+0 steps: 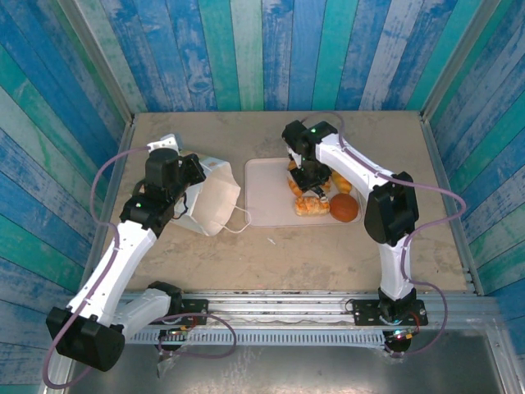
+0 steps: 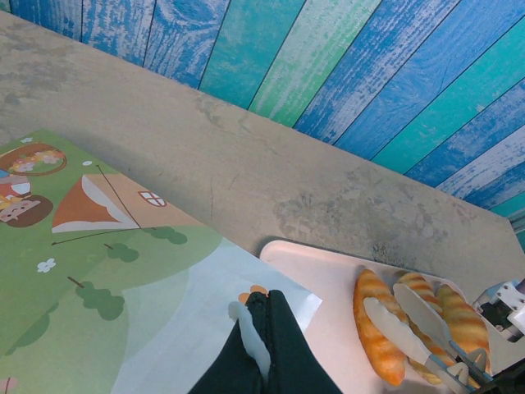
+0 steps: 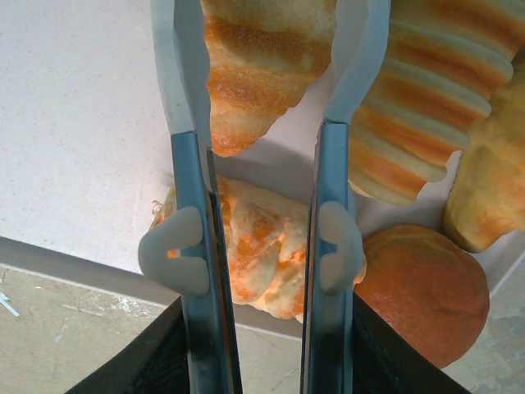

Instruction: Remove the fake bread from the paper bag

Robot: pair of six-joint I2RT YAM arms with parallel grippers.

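Robot manipulation test cell, staged booth, not a home or shop.
- Plank-pattern walls (image 1: 262, 49), streaked blue and teal, close in at 9, 12 and 3 o'clock; metal corner post (image 1: 447, 74) at 2 o'clock.
- Bare beige table (image 1: 328, 254) as floor of booth.
- Aluminium rail (image 1: 279, 308) at 6 o'clock, left arm (image 1: 115, 271) and right arm (image 1: 385, 213) bolted to it; loose purple cables (image 1: 435, 193) looped alongside.
- Props only: pink tray (image 1: 267, 197) at centre, toy pastries (image 1: 312, 205) on it, printed paper bag (image 1: 215, 201) at 9 o'clock of tray.

L gripper (image 2: 264, 332) shut; R gripper (image 3: 267, 66) jaws apart.
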